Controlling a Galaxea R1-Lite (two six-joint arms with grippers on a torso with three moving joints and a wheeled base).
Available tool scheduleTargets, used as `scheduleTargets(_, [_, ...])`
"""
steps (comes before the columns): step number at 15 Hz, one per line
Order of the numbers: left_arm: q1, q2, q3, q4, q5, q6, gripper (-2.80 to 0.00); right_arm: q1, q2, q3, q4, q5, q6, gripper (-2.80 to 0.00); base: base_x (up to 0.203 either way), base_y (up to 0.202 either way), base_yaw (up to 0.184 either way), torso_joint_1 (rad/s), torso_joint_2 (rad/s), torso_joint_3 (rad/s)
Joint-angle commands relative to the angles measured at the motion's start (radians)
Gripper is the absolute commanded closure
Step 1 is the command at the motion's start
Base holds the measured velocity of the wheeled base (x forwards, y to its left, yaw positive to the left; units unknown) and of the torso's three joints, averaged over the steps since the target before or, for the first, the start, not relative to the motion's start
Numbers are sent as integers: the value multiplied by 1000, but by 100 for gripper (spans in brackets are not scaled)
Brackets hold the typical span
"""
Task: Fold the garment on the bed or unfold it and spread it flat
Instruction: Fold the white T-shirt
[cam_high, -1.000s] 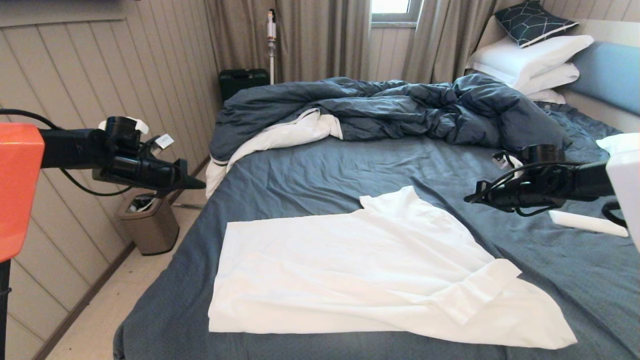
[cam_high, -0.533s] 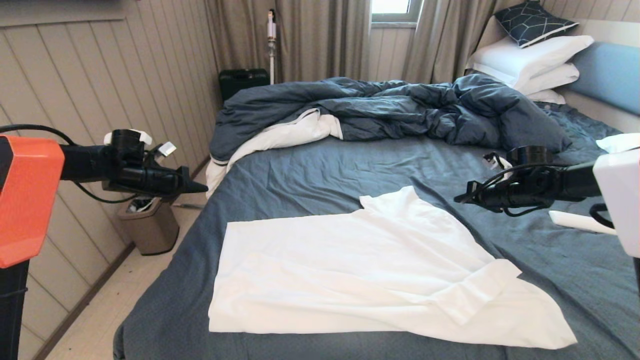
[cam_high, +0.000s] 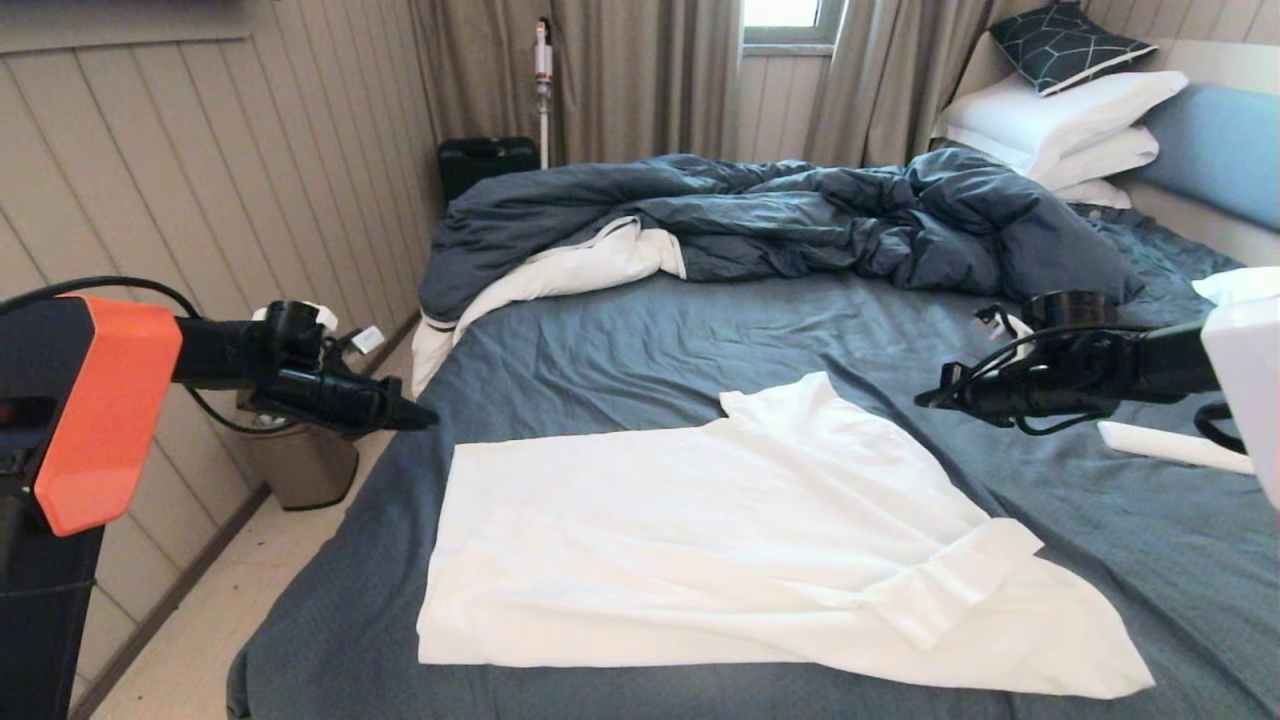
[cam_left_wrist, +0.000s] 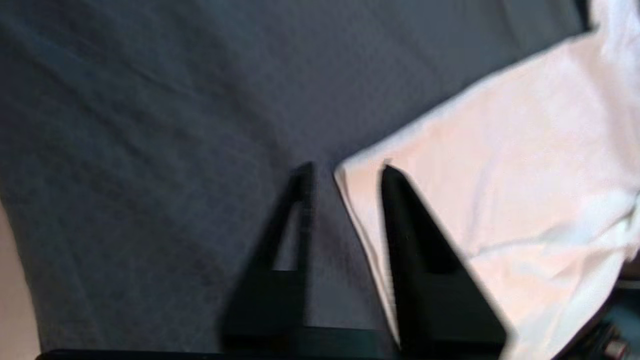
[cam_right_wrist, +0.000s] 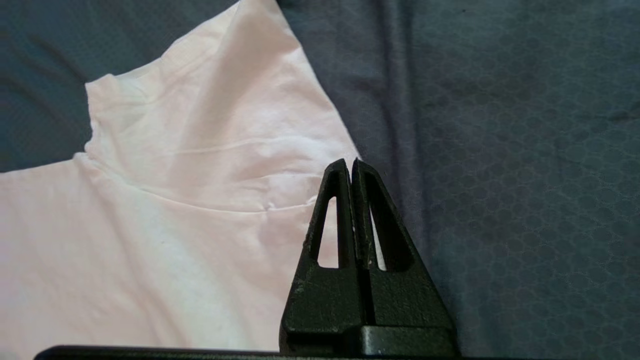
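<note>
The garment (cam_high: 720, 540), a plain white shirt, lies spread over the near half of the bed (cam_high: 640, 340), with its neck piece pointing to the far side and a folded flap at the near right. My left gripper (cam_high: 425, 418) hovers open just above the shirt's far left corner. In the left wrist view that gripper (cam_left_wrist: 346, 170) straddles the corner of the garment (cam_left_wrist: 500, 165), holding nothing. My right gripper (cam_high: 925, 400) hangs shut and empty over the sheet, right of the neck piece. In the right wrist view the right gripper (cam_right_wrist: 348, 162) overlaps the edge of the garment (cam_right_wrist: 175, 200).
A rumpled dark blue duvet (cam_high: 780, 215) with white lining covers the far half of the bed. White pillows (cam_high: 1060, 120) and the blue headboard (cam_high: 1220, 150) are at the far right. A small white object (cam_high: 1170, 445) lies on the sheet under the right arm. A bin (cam_high: 300, 465) stands on the floor left.
My left arm has come down and to the right, from beside the bed to the shirt's far left corner. The right gripper has barely shifted. The shirt has not moved.
</note>
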Motion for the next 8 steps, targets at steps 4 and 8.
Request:
scheduleTargets(4, [0, 31, 1, 1, -12, 12, -280, 3, -16, 13, 0, 3, -1, 0, 0, 0, 0, 0, 0, 0])
scheduleTargets(8, [-1, 30, 7, 10, -38, 46, -280, 5, -19, 19, -1, 3, -1, 0, 0, 0, 0, 0, 0, 0])
